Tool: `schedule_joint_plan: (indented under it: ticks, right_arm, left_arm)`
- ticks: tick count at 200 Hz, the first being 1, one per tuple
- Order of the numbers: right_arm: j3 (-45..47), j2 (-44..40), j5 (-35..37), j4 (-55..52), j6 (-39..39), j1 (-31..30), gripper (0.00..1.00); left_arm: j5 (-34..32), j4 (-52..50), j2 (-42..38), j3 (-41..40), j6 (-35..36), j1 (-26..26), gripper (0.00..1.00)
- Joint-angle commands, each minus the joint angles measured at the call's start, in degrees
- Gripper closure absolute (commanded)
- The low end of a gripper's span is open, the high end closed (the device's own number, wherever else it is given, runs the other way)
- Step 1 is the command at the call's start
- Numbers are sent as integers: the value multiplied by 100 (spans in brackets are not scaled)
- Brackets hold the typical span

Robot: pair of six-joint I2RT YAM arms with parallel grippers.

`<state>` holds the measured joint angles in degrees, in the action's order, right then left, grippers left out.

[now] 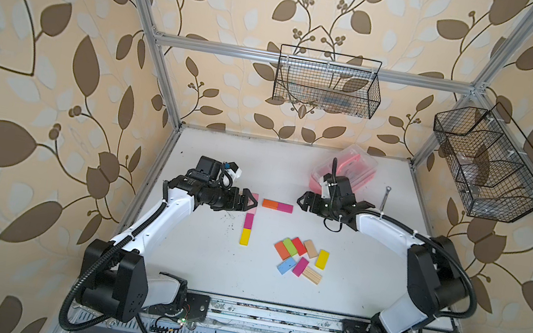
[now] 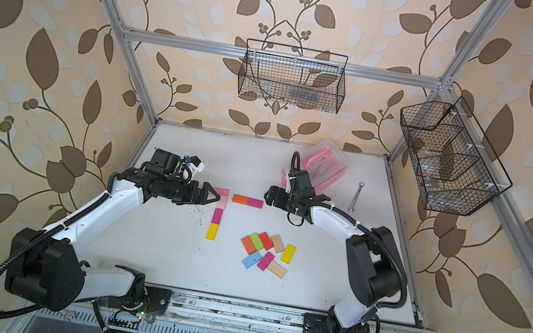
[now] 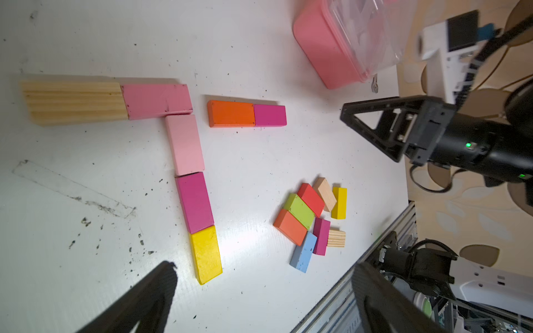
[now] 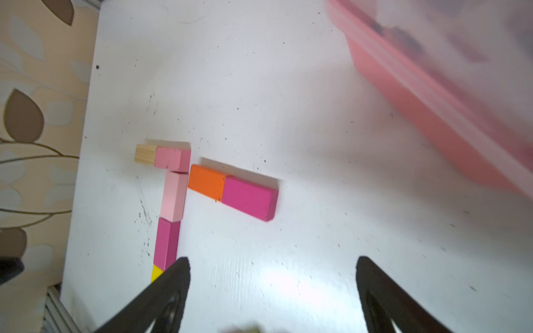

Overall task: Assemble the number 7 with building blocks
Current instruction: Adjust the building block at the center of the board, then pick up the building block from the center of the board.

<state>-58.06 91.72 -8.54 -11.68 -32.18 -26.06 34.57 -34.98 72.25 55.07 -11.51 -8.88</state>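
The building blocks look light, stiff and smooth-painted, so likely to skid if nudged; they are best pinched across the narrow width. The right gripper gapes wide and empty, and so does the left gripper. Just ahead of the right tips lie the orange block and magenta block, end to end. Beyond them is the finished number 7, its bar under the left gripper. The loose pile lies aside, toward the arm bases.
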Motion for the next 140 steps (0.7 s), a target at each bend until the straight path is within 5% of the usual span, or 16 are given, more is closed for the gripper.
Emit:
schedule_joint_plan:
  ticks: [1,76,140]
  right_arm:
    - [432,-684,601,-1333,572,-4,13]
    - [1828,-2274,755,-2121,-305,24,12]
    - [2009,-1698,1268,-1895,-1364,-639,13]
  left_arm:
    - [158,-500,-429,40,96,54,2]
    - [276,-311,-1327,-680,-135,54,1]
    - [246,-325,-1266,-699,25,54,1]
